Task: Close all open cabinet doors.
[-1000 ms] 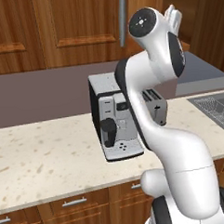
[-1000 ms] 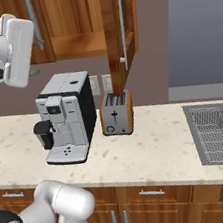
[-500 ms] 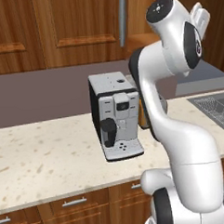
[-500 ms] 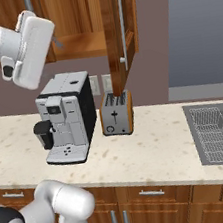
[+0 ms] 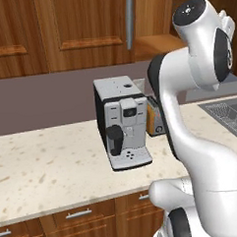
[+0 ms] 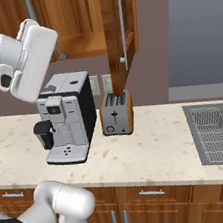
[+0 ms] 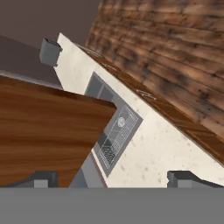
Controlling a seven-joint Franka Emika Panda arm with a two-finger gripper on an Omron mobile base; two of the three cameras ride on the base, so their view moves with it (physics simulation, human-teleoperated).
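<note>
The open cabinet door [image 6: 117, 32] stands out edge-on from the upper cabinets, its long silver bar handle [image 6: 120, 23] facing right, hanging directly above the toaster [image 6: 117, 113]. Behind it the cabinet interior shows a bare wooden shelf [image 6: 81, 45]; I cannot make out anything stored on it. To the left, a closed cabinet door [image 5: 86, 28] carries its own vertical handle [image 5: 130, 19].

On the speckled desk [image 6: 154, 147], the coffee machine [image 6: 66, 117] stands just left of the toaster, the two near but apart. The sink [image 6: 215, 133] is set into the desk on the right, with a wire rack in the basin and a small round item at its lower right edge, too small to identify.

The arm is raised high, its hand up by the open cabinet. In the hand view the fingers [image 7: 41, 178] are spread wide apart, released and holding nothing, with a wooden panel [image 7: 48, 131] close before them and the sink [image 7: 113, 131] far below.
</note>
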